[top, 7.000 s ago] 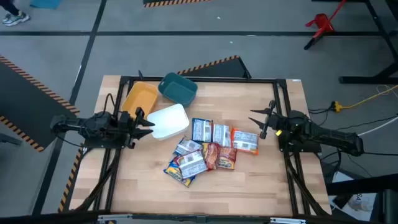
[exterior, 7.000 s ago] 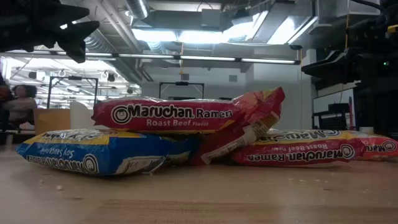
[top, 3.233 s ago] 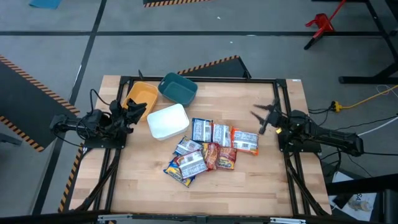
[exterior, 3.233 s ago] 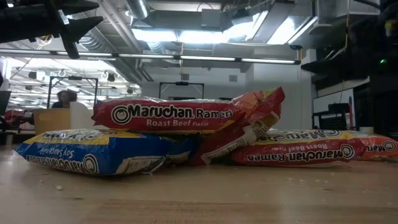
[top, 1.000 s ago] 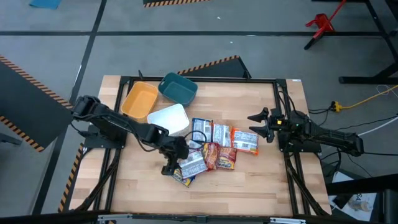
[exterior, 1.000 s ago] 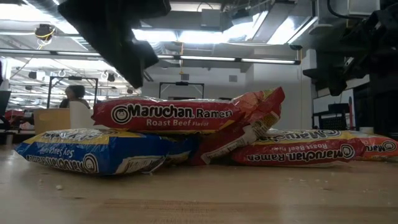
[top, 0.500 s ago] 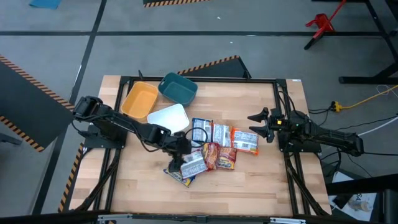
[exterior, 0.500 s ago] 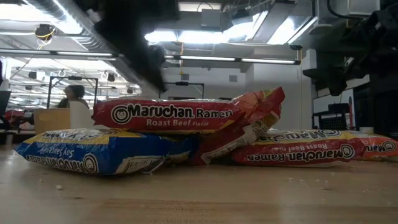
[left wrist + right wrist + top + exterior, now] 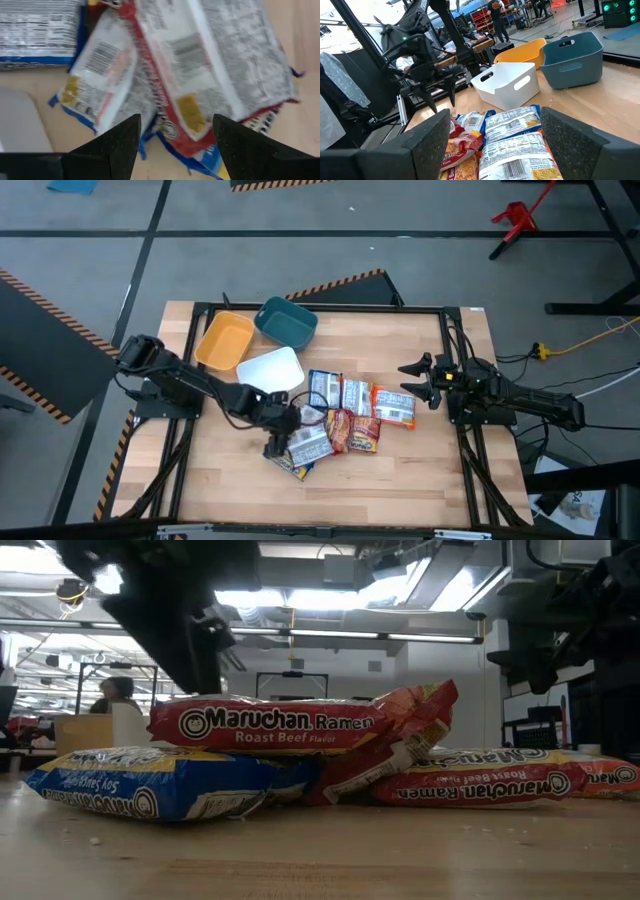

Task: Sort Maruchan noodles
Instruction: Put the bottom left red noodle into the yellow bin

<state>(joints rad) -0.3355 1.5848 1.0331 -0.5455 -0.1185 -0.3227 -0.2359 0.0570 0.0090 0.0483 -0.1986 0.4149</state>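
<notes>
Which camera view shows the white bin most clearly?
The right wrist view: the white bin stands whole, with a handle slot visible. The high view shows it small from above; the left wrist view shows perhaps a pale corner; the low view does not show it clearly.

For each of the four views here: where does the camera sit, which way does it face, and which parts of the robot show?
High: overhead, straight down; both arms, left gripper over the noodle packets, right gripper beside them.
Low: table height, level across; packets, dark arms above.
Left wrist: faces down at the packets; own open fingers.
Right wrist: looks across packets to the white bin; own open fingers, left arm opposite.
All four views share the packets.
</notes>
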